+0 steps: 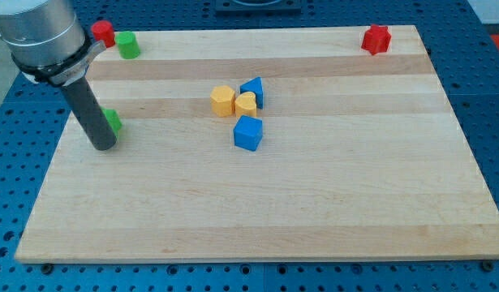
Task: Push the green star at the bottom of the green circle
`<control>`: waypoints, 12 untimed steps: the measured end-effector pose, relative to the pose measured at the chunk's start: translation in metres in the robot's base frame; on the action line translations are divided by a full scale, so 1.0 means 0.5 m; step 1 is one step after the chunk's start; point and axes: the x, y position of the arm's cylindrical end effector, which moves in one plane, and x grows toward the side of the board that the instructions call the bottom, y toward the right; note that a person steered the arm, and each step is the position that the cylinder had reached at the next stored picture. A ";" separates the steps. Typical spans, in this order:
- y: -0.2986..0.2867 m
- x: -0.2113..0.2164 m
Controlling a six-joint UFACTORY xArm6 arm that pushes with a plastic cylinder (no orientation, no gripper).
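Note:
The green circle (127, 45) is a short green cylinder near the board's top left corner. The green star (113, 122) lies well below it at the left side; only its right part shows, the rest is hidden behind my rod. My tip (103, 148) rests on the board just below and left of the green star, touching or almost touching it.
A red block (103, 32) sits left of the green circle at the top left edge. A red star (377, 39) is at the top right. A yellow hexagon (222, 100), a yellow heart (246, 105), a blue triangle (254, 89) and a blue block (248, 133) cluster mid-board.

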 end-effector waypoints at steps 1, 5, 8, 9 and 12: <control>0.000 -0.014; -0.044 -0.022; -0.044 -0.068; -0.042 -0.081; -0.042 -0.123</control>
